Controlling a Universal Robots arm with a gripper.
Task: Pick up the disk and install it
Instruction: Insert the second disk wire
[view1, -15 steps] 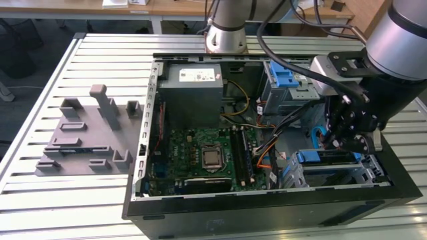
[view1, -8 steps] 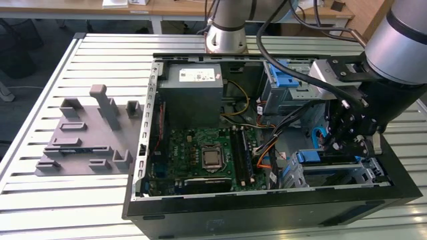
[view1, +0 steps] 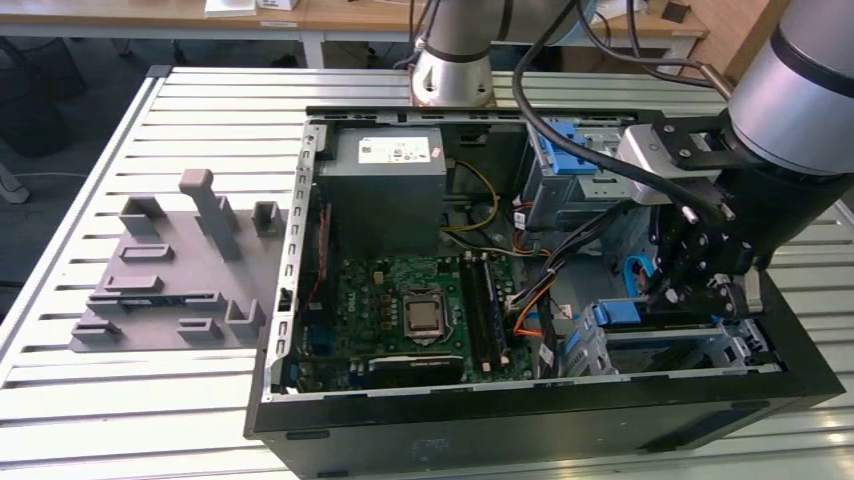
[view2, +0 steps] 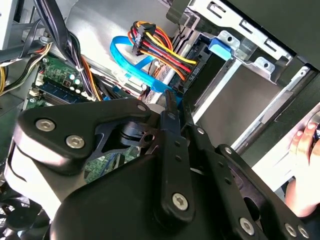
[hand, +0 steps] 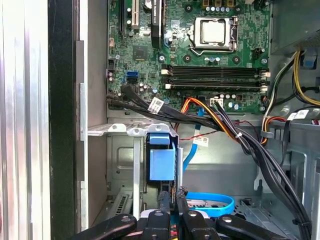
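Note:
The disk (view1: 625, 313) sits in the metal drive cage (view1: 694, 345) at the front right corner of the open computer case, as seen in the exterior view. Its blue carrier end (hand: 161, 161) faces out of the cage (hand: 122, 131) in the first wrist view. My gripper (view1: 674, 292) hangs just above the cage. Its two thin fingers stand together, almost shut, with something thin held between them. Their tips (hand: 173, 195) lie close to the carrier's blue end. In the second wrist view the gripper (view2: 170, 97) points at a blue cable and a bundle of coloured wires.
The motherboard (view1: 414, 300), a grey power supply box (view1: 384, 165) and loose cables (hand: 225, 125) fill the case. A blue data cable (hand: 210, 205) loops beside the fingers. A person's hand (view2: 304, 145) rests at the case edge. A grey fixture plate (view1: 167, 270) lies on the exterior view's left.

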